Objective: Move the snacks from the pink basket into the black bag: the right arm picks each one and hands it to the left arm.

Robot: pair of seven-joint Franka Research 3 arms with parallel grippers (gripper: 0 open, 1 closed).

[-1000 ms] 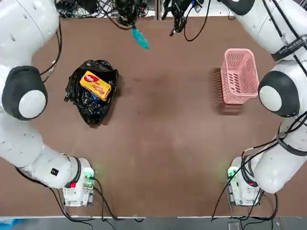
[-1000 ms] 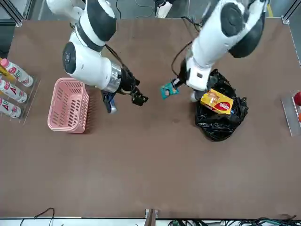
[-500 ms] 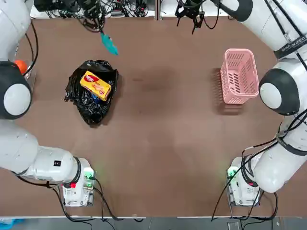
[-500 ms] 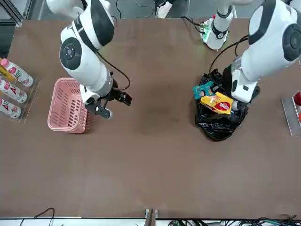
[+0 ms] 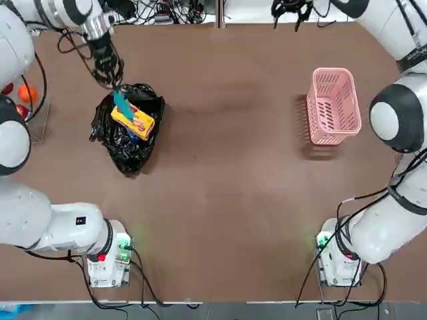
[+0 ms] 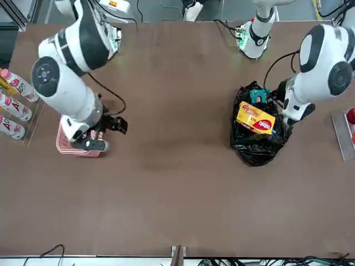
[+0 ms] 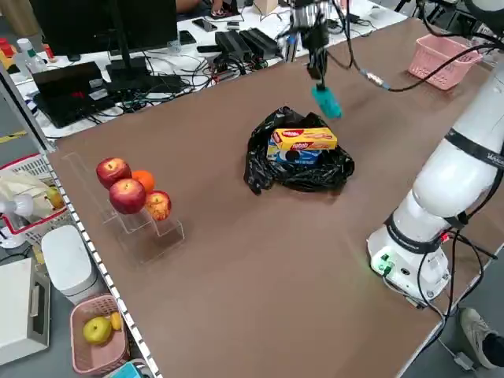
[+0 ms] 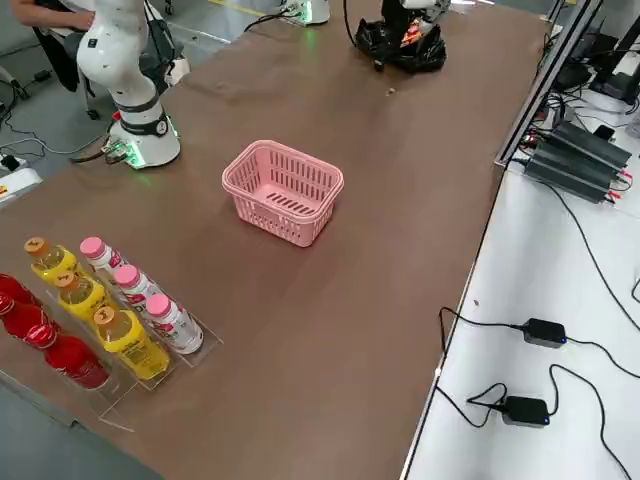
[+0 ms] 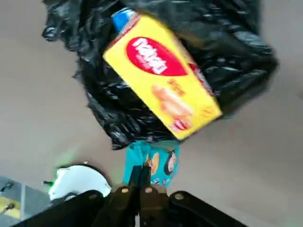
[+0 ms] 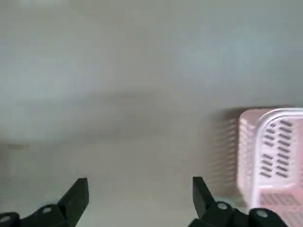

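Snacks: yellow packet (image 5: 133,119), blue one in bag (image 5: 127,143) | left fingers (image 5: 117,87) clamp teal packet (image 5: 122,101) above it | basket (image 5: 331,105) empty | right fingers (image 10: 139,198) wide, holding nothing

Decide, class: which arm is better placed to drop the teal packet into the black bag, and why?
Left. The left gripper is shut on the teal packet right over the black bag; the right gripper is open and empty beside the pink basket.
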